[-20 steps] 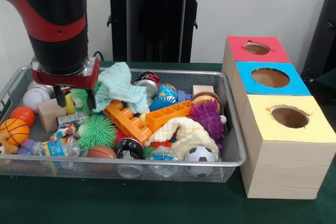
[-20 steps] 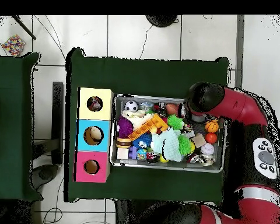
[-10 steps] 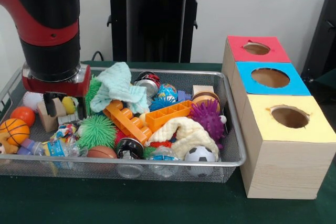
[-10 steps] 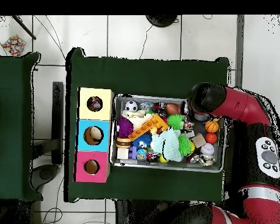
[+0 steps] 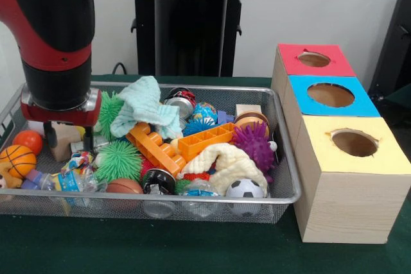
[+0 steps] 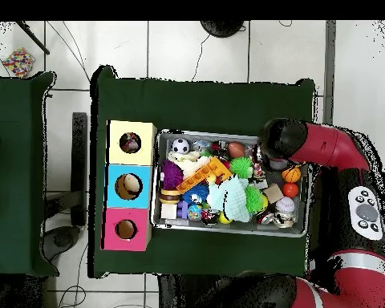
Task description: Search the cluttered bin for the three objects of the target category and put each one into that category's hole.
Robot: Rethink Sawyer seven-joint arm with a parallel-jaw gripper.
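Front camera low, overhead straight down; both share bin (image 5: 282, 158).

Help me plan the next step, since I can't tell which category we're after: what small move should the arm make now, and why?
Probably ease straight down a little. The gripper hangs low at the wire bin's end farthest from the boxes, its fingers on the front camera's side of the wooden block beside the small basketball; nothing looks held.

A plain white wall (image 5: 321, 4) stands behind the dark green cloth-covered table (image 5: 160, 248). From overhead, the floor of large white tiles with dark grout lines (image 6: 196, 48) surrounds that table, and a second green-covered table (image 6: 15, 176) stands apart beside it. Thin dark cables (image 6: 67, 48) trail across the tiles.
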